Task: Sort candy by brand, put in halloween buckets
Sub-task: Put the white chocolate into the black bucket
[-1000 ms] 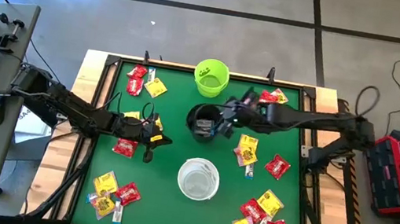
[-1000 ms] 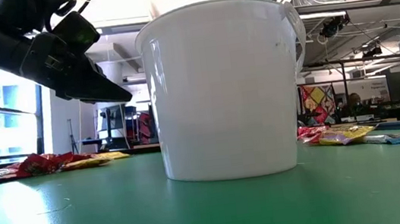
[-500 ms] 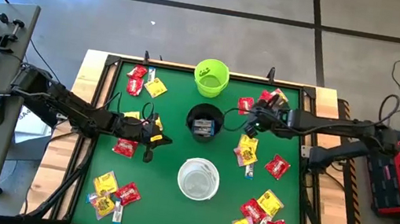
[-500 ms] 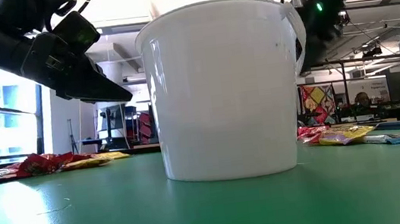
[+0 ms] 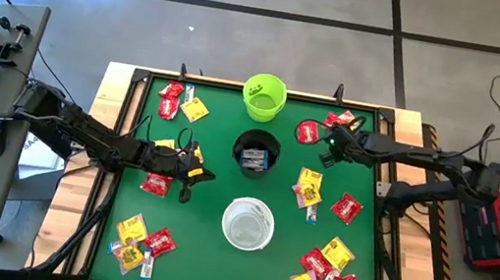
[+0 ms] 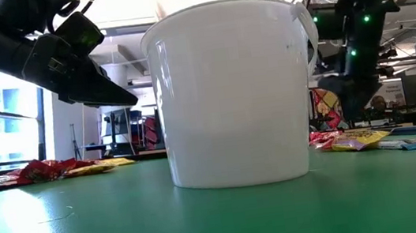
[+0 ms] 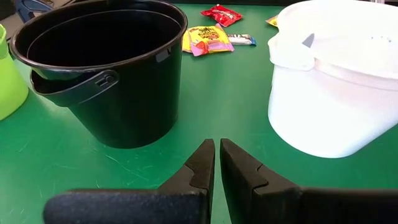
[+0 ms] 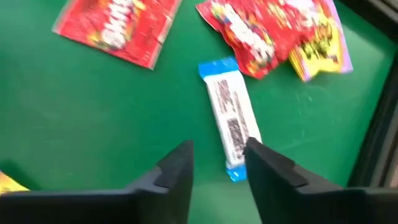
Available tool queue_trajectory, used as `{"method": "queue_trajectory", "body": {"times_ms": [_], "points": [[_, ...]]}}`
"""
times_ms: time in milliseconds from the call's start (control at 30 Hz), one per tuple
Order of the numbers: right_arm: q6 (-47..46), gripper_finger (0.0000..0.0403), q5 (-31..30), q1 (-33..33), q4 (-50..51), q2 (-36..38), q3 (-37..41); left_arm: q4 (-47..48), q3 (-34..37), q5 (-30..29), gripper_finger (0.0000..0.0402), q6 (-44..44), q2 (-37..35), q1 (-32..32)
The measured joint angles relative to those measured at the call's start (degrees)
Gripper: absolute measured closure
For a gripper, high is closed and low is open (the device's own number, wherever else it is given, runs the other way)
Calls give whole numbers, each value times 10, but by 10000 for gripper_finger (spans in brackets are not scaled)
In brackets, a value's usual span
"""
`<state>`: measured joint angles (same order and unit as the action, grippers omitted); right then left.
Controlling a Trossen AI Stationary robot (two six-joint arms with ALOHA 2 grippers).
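Three buckets stand in a row down the middle of the table: lime green (image 5: pixel 263 97) farthest, black (image 5: pixel 256 153) in the middle, white (image 5: pixel 247 224) nearest. Candy lies in loose groups around them. My right gripper (image 5: pixel 327 153) hangs open, pointing down, over the far right of the table. Between and just beyond its fingers (image 8: pixel 217 163) lies a blue-and-white packet (image 8: pixel 230 118), flat on the mat, with red packets (image 8: pixel 118 25) and a yellow one (image 8: pixel 318 57) past it. My left gripper (image 5: pixel 189 183) waits shut, left of the black and white buckets (image 7: pixel 216 158), beside a red packet (image 5: pixel 156 184).
More candy lies at the far left (image 5: pixel 176 101), near left (image 5: pixel 140 243), near right (image 5: pixel 325 270) and right of the black bucket (image 5: pixel 309 187). A dark frame (image 5: pixel 385 180) rims the green mat. In the low view the white bucket (image 6: pixel 232 89) blocks the middle.
My right gripper has gone from above the black bucket toward the table's right edge and down, tipping more steeply downward and rolling, and now stands over the candy at the far right. My left arm has kept still.
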<state>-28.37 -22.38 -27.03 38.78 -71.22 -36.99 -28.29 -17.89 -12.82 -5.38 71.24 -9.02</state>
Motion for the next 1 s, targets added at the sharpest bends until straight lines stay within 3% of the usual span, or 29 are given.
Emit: {"method": "queue_trajectory", "body": {"times_ms": [167,533,733,1000], "points": [[-2,226,17,-34,9,0,0,0,0,0,385,0,0,0],[31,224,51,-91,11,0,1,2,0,0,385,0,0,0],[66,224,92,-112,-39,0,49,2,0,0,385,1,0,0],[81,224,92,-125,-107,0,100,2,0,0,385,10,0,0]]}}
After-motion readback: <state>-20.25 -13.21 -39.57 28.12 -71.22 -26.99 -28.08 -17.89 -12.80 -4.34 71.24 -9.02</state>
